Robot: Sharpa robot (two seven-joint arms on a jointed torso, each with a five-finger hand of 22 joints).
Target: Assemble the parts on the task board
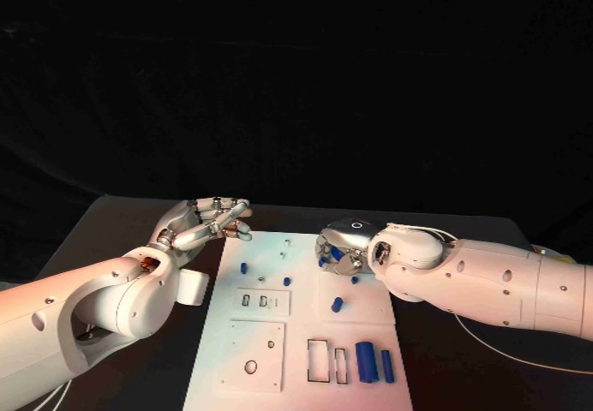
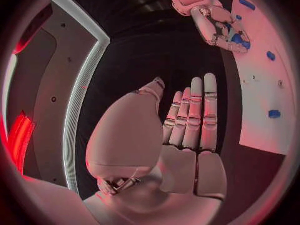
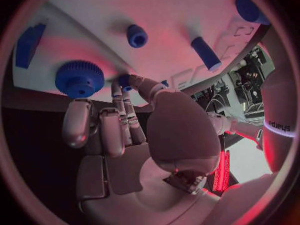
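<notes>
Your right hand (image 1: 341, 248) sits over the far part of the task board (image 1: 301, 342), fingers curled down around a small blue part (image 3: 125, 81). From the right wrist view the thumb and a fingertip look pinched on it, but contact is half hidden, so treat the hold as likely, not certain. The blue gear (image 3: 79, 78) stands just beside those fingertips.

Risks: if the pinch is shallow, the part could tilt or slip as you move it. Curled fingers could also clip the gear or the nearby peg (image 3: 137, 35) and knock them off their seats.

Your left hand (image 1: 204, 224) hovers off the board's edge, holding nothing. In the left wrist view its fingers (image 2: 195, 112) are straight and pressed side by side.

View differences: the right wrist view gives you the gear and the fingertip contact, which the head view hides under the hand. The head view gives you the near board, with 2 blue cylinders (image 1: 374, 362) lying well apart from both hands. The left wrist view catches the right hand from the side.
</notes>
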